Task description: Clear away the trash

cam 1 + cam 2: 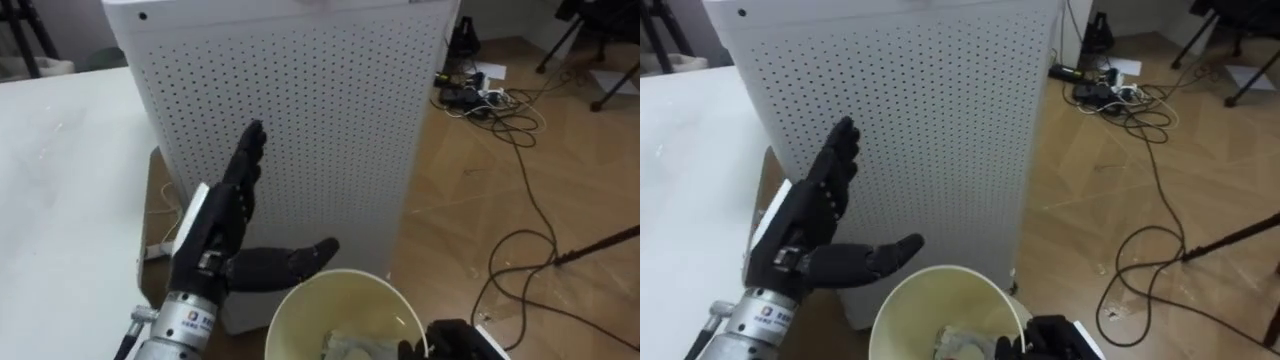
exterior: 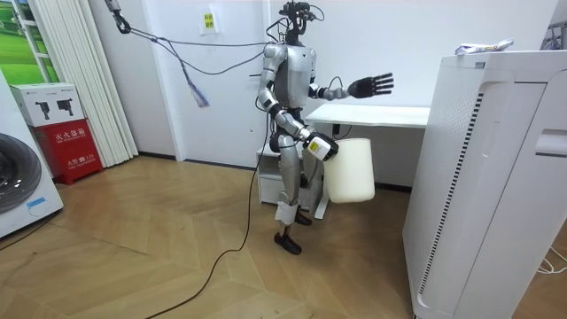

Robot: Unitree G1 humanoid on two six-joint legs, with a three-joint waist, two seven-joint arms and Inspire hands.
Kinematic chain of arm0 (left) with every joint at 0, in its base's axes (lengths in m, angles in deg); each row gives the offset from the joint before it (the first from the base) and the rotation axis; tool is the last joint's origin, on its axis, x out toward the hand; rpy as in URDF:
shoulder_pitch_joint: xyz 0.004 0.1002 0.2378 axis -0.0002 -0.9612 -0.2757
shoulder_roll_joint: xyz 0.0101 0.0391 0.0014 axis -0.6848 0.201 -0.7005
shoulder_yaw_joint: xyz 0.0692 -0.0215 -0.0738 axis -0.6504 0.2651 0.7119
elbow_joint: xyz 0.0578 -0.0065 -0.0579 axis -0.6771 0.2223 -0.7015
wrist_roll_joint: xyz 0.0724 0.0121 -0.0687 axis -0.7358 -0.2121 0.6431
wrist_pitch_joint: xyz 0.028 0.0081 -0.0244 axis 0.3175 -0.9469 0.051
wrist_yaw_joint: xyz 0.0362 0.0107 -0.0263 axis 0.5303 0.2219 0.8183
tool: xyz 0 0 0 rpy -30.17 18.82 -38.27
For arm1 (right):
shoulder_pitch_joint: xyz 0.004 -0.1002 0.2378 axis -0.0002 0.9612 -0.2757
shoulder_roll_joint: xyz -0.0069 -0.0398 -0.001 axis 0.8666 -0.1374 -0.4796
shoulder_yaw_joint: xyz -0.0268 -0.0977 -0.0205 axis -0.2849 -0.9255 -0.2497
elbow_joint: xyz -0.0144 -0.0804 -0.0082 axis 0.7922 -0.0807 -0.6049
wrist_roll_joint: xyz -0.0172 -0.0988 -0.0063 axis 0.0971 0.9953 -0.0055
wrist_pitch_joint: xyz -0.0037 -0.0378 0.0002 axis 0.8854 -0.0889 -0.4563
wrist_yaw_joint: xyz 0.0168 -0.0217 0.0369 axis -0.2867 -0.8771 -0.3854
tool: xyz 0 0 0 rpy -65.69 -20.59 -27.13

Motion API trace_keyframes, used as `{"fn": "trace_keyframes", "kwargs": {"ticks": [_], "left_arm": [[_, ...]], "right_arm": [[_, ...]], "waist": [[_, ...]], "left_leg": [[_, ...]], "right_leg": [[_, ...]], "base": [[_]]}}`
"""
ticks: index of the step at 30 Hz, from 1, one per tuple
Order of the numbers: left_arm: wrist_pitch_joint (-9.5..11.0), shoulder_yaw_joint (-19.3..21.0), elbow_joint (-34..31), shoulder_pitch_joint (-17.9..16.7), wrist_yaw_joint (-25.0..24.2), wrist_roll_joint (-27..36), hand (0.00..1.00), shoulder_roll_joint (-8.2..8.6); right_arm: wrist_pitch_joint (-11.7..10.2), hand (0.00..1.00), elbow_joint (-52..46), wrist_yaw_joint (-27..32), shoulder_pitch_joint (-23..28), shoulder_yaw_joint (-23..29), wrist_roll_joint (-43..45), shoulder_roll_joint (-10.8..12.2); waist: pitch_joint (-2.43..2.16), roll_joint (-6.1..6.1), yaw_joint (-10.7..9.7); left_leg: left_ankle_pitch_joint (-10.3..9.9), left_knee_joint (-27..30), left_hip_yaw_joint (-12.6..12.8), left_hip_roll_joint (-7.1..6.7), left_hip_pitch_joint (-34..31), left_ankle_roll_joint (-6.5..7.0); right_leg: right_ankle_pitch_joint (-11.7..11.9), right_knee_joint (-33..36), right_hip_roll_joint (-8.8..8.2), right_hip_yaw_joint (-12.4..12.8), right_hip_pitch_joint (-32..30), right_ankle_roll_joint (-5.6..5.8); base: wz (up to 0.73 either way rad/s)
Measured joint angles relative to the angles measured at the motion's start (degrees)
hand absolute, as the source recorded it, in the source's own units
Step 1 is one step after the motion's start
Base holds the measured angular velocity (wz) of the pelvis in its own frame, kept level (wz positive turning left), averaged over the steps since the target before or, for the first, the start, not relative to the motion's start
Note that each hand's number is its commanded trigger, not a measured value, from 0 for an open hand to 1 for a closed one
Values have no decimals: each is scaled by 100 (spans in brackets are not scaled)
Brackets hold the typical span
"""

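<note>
We hold our left hand [image 1: 225,215] up, fingers spread, before the white perforated unit [image 1: 300,100]. Our right hand [image 1: 455,340] grips the near-right rim of the cream bin [image 1: 300,315]; crumpled garbage [image 1: 348,347] lies inside.

One cream bucket [image 1: 340,298], one perforated white cabinet [image 1: 300,120], one white table [image 1: 60,200], one washing machine [image 2: 18,190]

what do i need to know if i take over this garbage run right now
Left hand: open, raised in front of the tall white perforated cabinet, holding nothing.
Right hand: shut on the rim of the cream plastic bucket.
Done: a crumpled pale wad lies in the bucket.
Left: in the room view some pale litter lies on the cabinet's top, probably the next pick.
</note>
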Motion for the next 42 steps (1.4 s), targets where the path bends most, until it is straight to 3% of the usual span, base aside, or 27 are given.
{"fn": "trace_keyframes", "kwargs": {"ticks": [7, 12, 18, 20, 21, 22, 23, 24, 25, 26, 27, 28, 29, 30, 31, 33, 34, 35, 36, 38, 39, 40, 42], "left_arm": [[125, 119, -268, 0, 329, -268, 0, -9], [126, 142, -298, -21, 672, -719, 0, -14], [128, 337, -304, -40, 828, -1068, 0, -25], [129, 380, -305, -34, 1002, -1123, 0, -27], [131, 377, -326, -35, 1038, -1222, 0, -32], [132, 371, -339, -42, 1039, -1251, 0, -30], [139, 340, -384, -36, 1041, -1301, 0, -28], [156, 326, -419, -34, 1043, -1301, 0, -24], [270, 329, -430, -34, 1057, -1308, 0, -21], [362, 330, -436, -34, 1108, -1310, 0, -15], [467, 344, -437, -35, 1122, -1302, 0, -10], [530, 364, -439, -41, 1124, -1301, 0, -10], [604, 373, -440, -59, 1136, -1306, 0, -15], [639, 374, -444, -80, 1136, -1329, 0, -20], [676, 389, -472, -88, 1136, -1332, 0, -36], [701, 387, -521, -101, 1136, -1422, 0, -43], [701, 393, -543, -108, 1138, -1521, 0, -44], [704, 388, -593, -107, 1145, -1576, 0, -61], [707, 383, -625, -108, 1145, -1578, 0, -66], [741, 410, -690, -107, 1166, -1675, 0, -68], [744, 418, -690, -106, 1177, -1727, 0, -70], [745, 423, -692, -101, 1208, -1869, 0, -74], [765, 428, -745, -84, 1278, -2041, 0, -139]], "right_arm": [[0, 100, 12, -1, -6, -2, -6, 7], [0, 100, 13, -5, 8, -12, 1, 41], [-2, 100, 90, -151, 25, -17, 45, 45], [-1, 100, 116, -124, 33, -9, 55, 39], [-1, 100, 118, -126, 36, -11, 153, 41], [-1, 100, 120, -128, 44, -16, 213, 44], [-2, 100, 120, -123, 66, -11, 221, 32], [-2, 100, 120, -123, 66, -4, 220, 29], [3, 100, 129, -126, 66, 16, 219, -7], [3, 100, 137, -128, 66, 16, 219, -44], [3, 100, 171, -131, 78, 13, 215, -102], [3, 100, 189, -132, 87, 12, 214, -99], [4, 100, 212, -132, 147, 3, 223, -54], [5, 100, 211, -135, 180, -4, 230, -36], [5, 100, 209, -141, 183, -19, 219, -19], [0, 100, 197, -147, 181, -19, 189, -17], [0, 100, 200, -138, 182, -21, 196, -4], [0, 100, 199, -135, 180, -38, 209, -1], [0, 100, 199, -136, 179, -37, 209, -8], [2, 100, 203, -154, 186, -38, 217, -31], [2, 100, 202, -155, 187, -45, 221, -30], [3, 100, 204, -158, 189, -49, 224, -15], [3, 100, 200, -189, 176, -53, 219, 47]], "waist": [[7, -8, 6], [28, -42, 50], [84, -42, 11], [86, -2, -33], [95, 8, -54], [108, -6, -73], [101, -24, -107], [102, -24, -117], [109, -34, -60], [98, -17, 68], [57, 47, 199], [45, 74, 248], [24, 102, 334], [-15, 87, 358], [-22, 33, 407], [-5, -57, 462], [6, -101, 521], [12, -159, 526], [12, -180, 530], [10, -215, 644], [11, -216, 652], [16, -210, 646], [35, -228, 675]], "left_leg": [[5, -202, -36, -2, 225, -4], [-59, -111, -23, 86, 270, -50], [-269, 978, -137, 246, 103, -201], [-260, 1632, -263, 316, -163, -207], [-153, 2194, -309, 373, -475, -214], [-159, 2372, -396, 348, -628, -196], [-248, 2221, -492, 194, -924, -96], [-247, 2073, -514, 97, -1094, -94], [-165, 1667, -523, -90, -1412, -113], [111, 1112, -524, -204, -1673, -136], [473, 476, -523, -258, -1817, -110], [694, 180, -527, -266, -1867, -53], [1048, 3, -544, -267, -1828, 0], [1203, 36, -539, -284, -1787, 15], [1364, 72, -511, -351, -1703, 80], [1412, 297, -463, -394, -1688, 144], [1341, 504, -450, -432, -1691, 354], [1159, 715, -449, -510, -1710, 446], [1051, 831, -449, -547, -1730, 469], [580, 1242, -329, -633, -1733, 555], [492, 1333, -304, -652, -1708, 595], [299, 1507, -263, -688, -1635, 655], [-13, 1696, -196, -704, -1394, 718]], "right_leg": [[-14, -105, 9, -94, 156, -16], [-61, -62, 19, -423, 184, -81], [-429, 259, -2, -768, 360, -280], [-552, 326, 15, -757, 409, -362], [-588, 327, 51, -714, 457, -400], [-617, 318, 38, -691, 501, -414], [-673, 309, 17, -585, 520, -429], [-717, 311, -9, -579, 511, -456], [-756, 321, -18, -501, 503, -444], [-799, 346, -16, -420, 507, -433], [-876, 408, 0, -423, 527, -431], [-949, 478, 9, -421, 547, -415], [-1154, 648, -3, -396, 604, -349], [-1266, 733, -21, -392, 627, -285], [-1405, 812, -85, -400, 709, -173], [-1511, 806, -160, -402, 819, -106], [-1581, 813, -232, -456, 904, -82], [-1675, 828, -319, -491, 1001, -38], [-1729, 846, -356, -486, 1038, -11], [-1911, 1151, -594, -660, 1121, 153], [-1936, 1344, -653, -718, 1108, 197], [-1896, 1962, -802, -817, 1003, 259], [-1468, 3065, -1008, -768, 666, 377]], "base": [[-5], [-7], [-9], [11], [18], [33], [32], [24], [-10], [-38], [-48], [-49], [-33], [-24], [-8], [-11], [-6], [0], [8], [-14], [-9], [0], [-4]]}}
